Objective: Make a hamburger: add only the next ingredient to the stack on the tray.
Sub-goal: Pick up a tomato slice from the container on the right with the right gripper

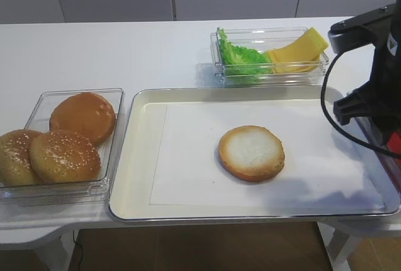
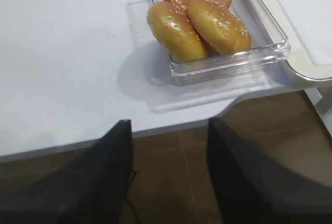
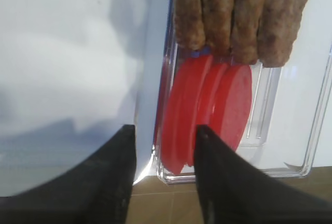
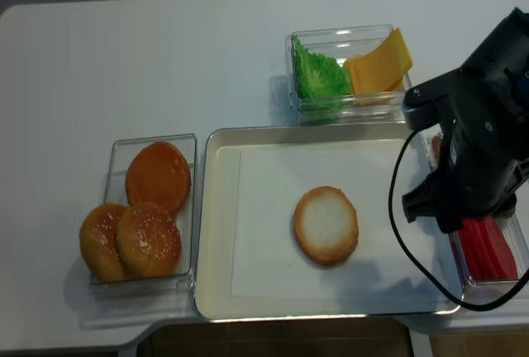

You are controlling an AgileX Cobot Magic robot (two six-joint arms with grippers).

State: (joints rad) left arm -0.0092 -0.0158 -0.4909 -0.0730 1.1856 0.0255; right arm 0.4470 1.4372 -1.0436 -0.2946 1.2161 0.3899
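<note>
The stack, a bun half [image 1: 252, 152] with its pale cut face up, lies on the white paper in the cream tray [image 1: 135, 158]; the other overhead view also shows the bun half [image 4: 326, 224]. Several red tomato slices [image 3: 228, 105] lean on edge in a clear tub just right of the tray, partly under the right arm [image 4: 475, 159]. My right gripper [image 3: 165, 141] is open above the tub's near end, and the gap between its fingers frames the tub wall and the leftmost slices. My left gripper [image 2: 168, 130] is open and holds nothing, hanging over the table's front edge.
Brown patties [image 3: 238, 16] fill the far end of the tomato tub. A clear tub [image 1: 75, 192] left of the tray holds three domed buns. Behind the tray another tub holds lettuce [image 1: 241, 58] and cheese slices [image 1: 301, 51]. The right arm's cable [image 4: 397, 208] loops over the tray.
</note>
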